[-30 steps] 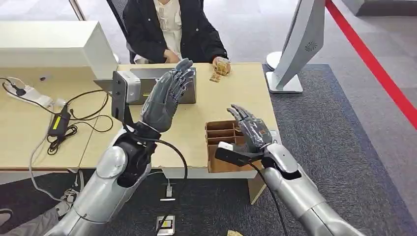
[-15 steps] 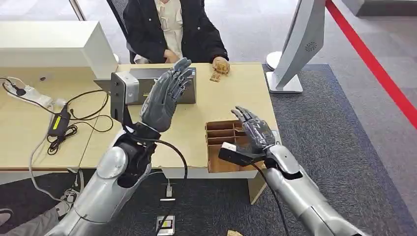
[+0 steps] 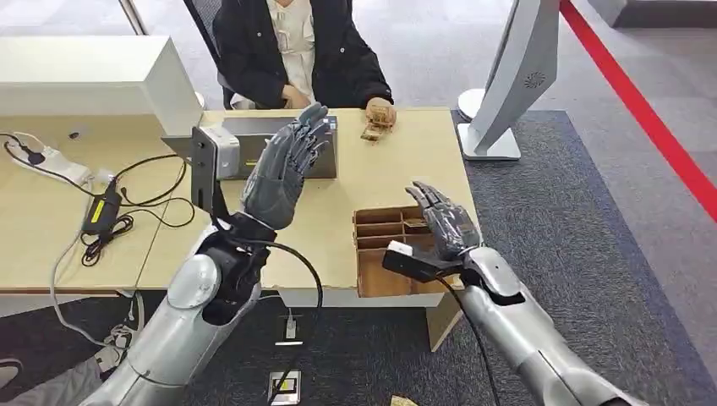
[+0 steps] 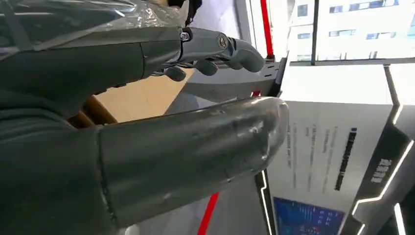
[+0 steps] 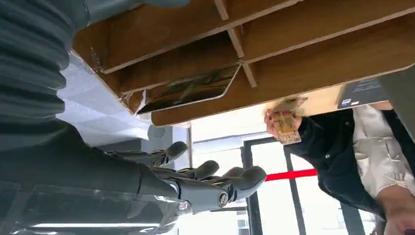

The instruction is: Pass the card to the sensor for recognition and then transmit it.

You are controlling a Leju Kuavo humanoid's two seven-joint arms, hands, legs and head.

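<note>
— While the pale wooden desk (image 3: pixel 397 161) takes up most of the head view, what sits on it?

— A white box-shaped unit (image 3: pixel 93 80) at the far left, a grey open laptop (image 3: pixel 254 139) near the middle of the far edge, and a brown divided wooden box (image 3: pixel 380 245) at the near edge. A person in a dark jacket (image 3: pixel 338 51) sits across the desk, and a grey and white kiosk stand (image 3: pixel 516 76) stands on the carpet to the right.

— And the robot's arms?

— The left hand (image 3: pixel 283 169) is raised upright in front of the laptop, fingers straight and spread, holding nothing. The right hand (image 3: pixel 444 222) hovers over the divided box, palm down, fingers apart and empty too.

— Where is the card?

— One card (image 5: pixel 188 89) lies in a compartment of the divided box; the right wrist view shows it propped at a slant, next to a divider. The person's hand (image 3: pixel 380 110) rests on the far edge of the desk holding what may be more cards (image 5: pixel 284 126), though they are too small to be sure.

— Anything smaller?

— A black power adapter (image 3: pixel 103 210) with tangled cables on the left part of the desk.
</note>
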